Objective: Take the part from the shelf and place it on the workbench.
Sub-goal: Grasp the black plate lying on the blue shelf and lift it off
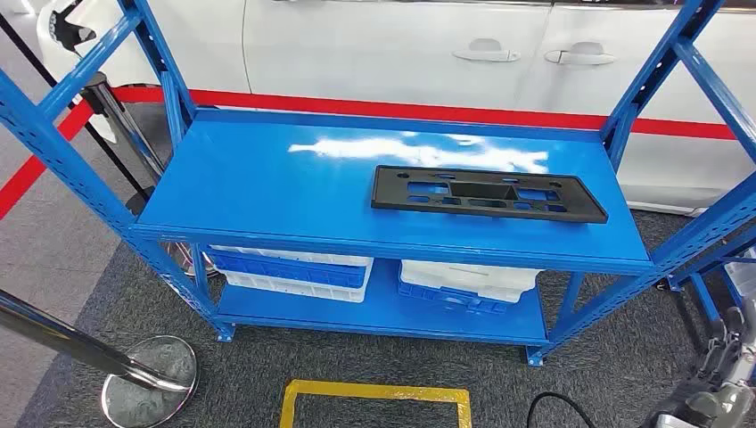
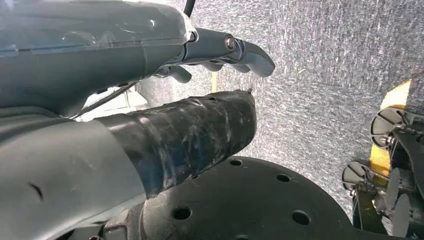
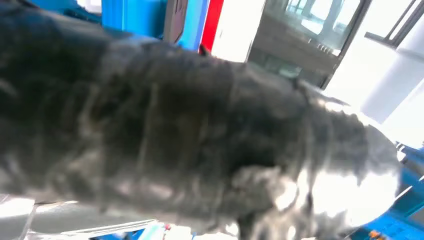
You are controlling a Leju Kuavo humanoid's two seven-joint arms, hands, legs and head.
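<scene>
A flat black plastic part [image 1: 486, 193] with several cut-outs lies on the right half of the blue shelf's top board [image 1: 267, 178]. My right hand [image 1: 724, 374] is at the near right, in front of the shelf, with its dark fingers pointing up and nothing in them. In the right wrist view the right hand [image 3: 200, 135] is a blurred, tape-wrapped thumb. My left hand [image 2: 165, 130] hangs over grey carpet, its taped thumb and darker fingers [image 2: 235, 50] apart and holding nothing.
Blue and white bins [image 1: 294, 272] [image 1: 464, 285] sit on the lower shelf board. A chrome stanchion base [image 1: 150, 379] stands at the near left, with a yellow floor marking [image 1: 374, 401] in front. A white car [image 1: 401, 53] is parked behind the shelf.
</scene>
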